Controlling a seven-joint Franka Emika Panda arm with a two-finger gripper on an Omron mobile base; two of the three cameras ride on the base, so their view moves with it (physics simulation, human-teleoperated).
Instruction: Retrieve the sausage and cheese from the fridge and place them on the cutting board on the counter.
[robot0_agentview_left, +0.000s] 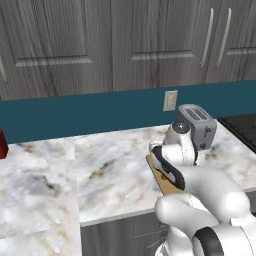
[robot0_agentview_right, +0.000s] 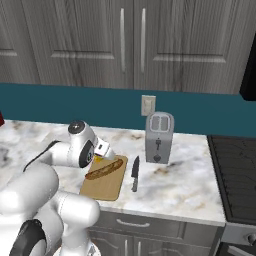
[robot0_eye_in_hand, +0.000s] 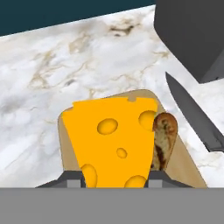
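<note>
A dark red object (robot0_agentview_left: 2, 144) sits at the far left edge of the counter (robot0_agentview_left: 100, 170); to its right the veined marble runs bare up to the cutting board (robot0_agentview_right: 105, 184), which lies near the front edge; in the right base view the arm bends down over the board's left end, and the gripper (robot0_eye_in_hand: 114, 181) hangs above that end. In the hand view the cheese (robot0_eye_in_hand: 114, 142) sits between the two finger tips (robot0_eye_in_hand: 73, 180), which press against its lower sides, so the gripper grips the wedge; whether the cheese rests on the board or hangs just over it cannot be told. The sausage (robot0_agentview_right: 104, 169) lies slantwise across the board, just beside the cheese on its right. Right of the board a black knife (robot0_agentview_right: 134, 174) lies on the marble, blade pointing away from the front edge; further right stands a grey toaster (robot0_agentview_right: 159, 137), below a wall socket (robot0_agentview_right: 148, 105); a dark stovetop (robot0_agentview_right: 235, 175) closes the right end.
</note>
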